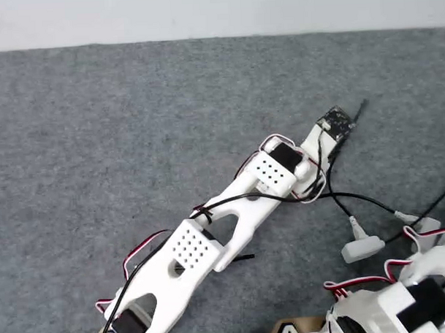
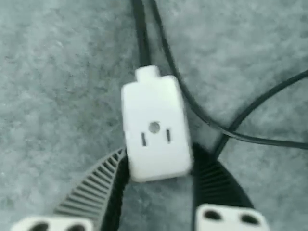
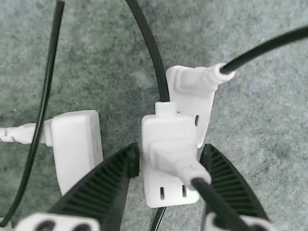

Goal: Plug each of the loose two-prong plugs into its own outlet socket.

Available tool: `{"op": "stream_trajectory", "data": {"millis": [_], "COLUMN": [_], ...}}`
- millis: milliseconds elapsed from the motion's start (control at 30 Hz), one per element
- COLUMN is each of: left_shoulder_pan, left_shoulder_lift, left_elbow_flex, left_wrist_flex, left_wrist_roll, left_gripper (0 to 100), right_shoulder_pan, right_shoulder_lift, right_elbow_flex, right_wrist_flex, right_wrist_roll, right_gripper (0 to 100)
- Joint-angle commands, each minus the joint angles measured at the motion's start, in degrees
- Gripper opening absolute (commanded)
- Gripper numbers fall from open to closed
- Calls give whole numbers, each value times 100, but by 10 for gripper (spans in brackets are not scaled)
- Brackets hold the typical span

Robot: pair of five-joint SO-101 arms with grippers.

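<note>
**Both pincers at white sockets**

The left gripper (image 2: 159,161) is closed on a white outlet socket (image 2: 154,120), whose near end is pinched between the ribbed fingers (image 2: 103,180). Its face, with two slots and a round hole, is turned toward the camera. Black cables (image 2: 202,115) are laid over the grey carpet (image 2: 57,72) beside it. In the high view the left arm (image 1: 231,210) is stretched far out across the carpet.

The right gripper (image 3: 169,154) is part open around a second socket (image 3: 159,190), which lies between its fingers. A white two-prong plug (image 3: 171,154) on a black cord is seated on it. A third socket (image 3: 195,108) is seen just behind, with another plug (image 3: 192,79) on it. A white block (image 3: 77,144) is laid just beside these
</note>
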Motion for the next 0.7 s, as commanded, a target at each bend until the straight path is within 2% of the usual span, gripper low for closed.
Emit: {"op": "stream_trajectory", "data": {"millis": [0,233,467,567,667], "left_shoulder_pan": [-26,-422,-431,-422,-413], "left_shoulder_lift": [141,571,932,1029,1029], "left_elbow_flex": [-822,-1974,-3582,-3477,-3477], "left_wrist_flex": [343,958,2769,2752,2752], "left_wrist_roll": [35,1451,2400,2743,2734], "left_gripper": [16,12,12,12,11], "right_shoulder_pan": [-40,-48,-215,-330,-374], "right_shoulder_lift": [-22,-31,-84,-92,-92], "right_elbow_flex": [-281,-158,-193,-264,-475], "right_wrist_flex": [66,66,338,488,778], "right_wrist_roll": [-26,-26,-35,-26,-26], "right_gripper": [187,186,186,186,190]}}
